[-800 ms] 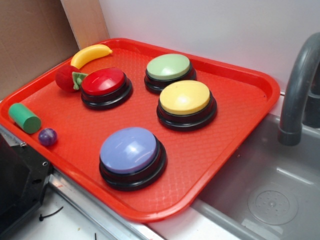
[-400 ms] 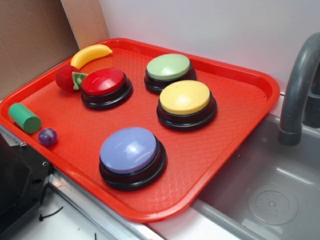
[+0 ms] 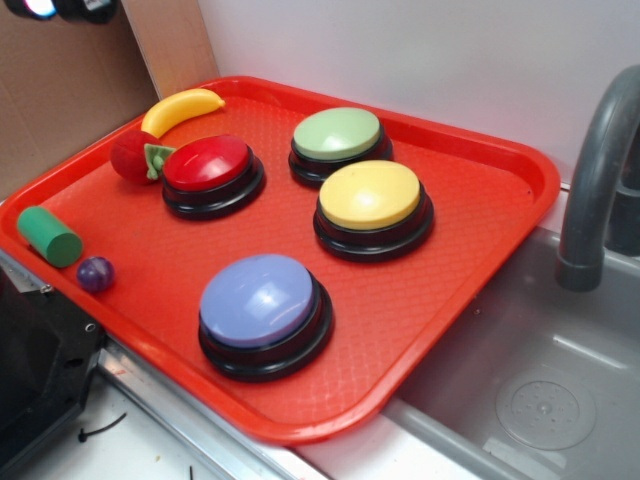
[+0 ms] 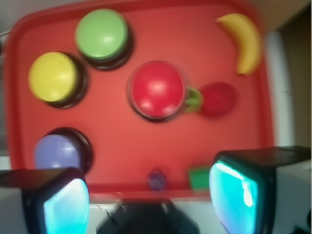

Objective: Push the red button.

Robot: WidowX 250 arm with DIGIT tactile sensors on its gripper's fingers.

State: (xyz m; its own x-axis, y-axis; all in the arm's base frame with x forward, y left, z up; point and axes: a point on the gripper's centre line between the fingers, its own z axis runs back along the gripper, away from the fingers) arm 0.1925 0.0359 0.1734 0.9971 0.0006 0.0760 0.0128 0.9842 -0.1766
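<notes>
The red button [image 3: 207, 163] [image 4: 158, 89], a glossy red dome on a black base, sits at the back left of the red tray [image 3: 470, 150]. In the exterior view a small dark part of the arm [image 3: 60, 8] shows at the top left corner, high above the tray. The wrist view is blurred and looks down from well above the tray. My gripper [image 4: 148, 197] is open, its two cyan pads far apart with nothing between them, near the tray's left edge and short of the red button.
Green [image 3: 337, 133], yellow [image 3: 370, 195] and blue [image 3: 258, 300] buttons share the tray. A red toy fruit [image 3: 135, 157] touches the red button's left side, a banana [image 3: 180, 108] lies behind it. A green cylinder [image 3: 47, 236] and purple ball [image 3: 95, 273] lie front left. Sink [image 3: 540, 380] and faucet [image 3: 600, 170] at right.
A part of the arm has come into the exterior view at the top left corner. Nothing on the tray has moved.
</notes>
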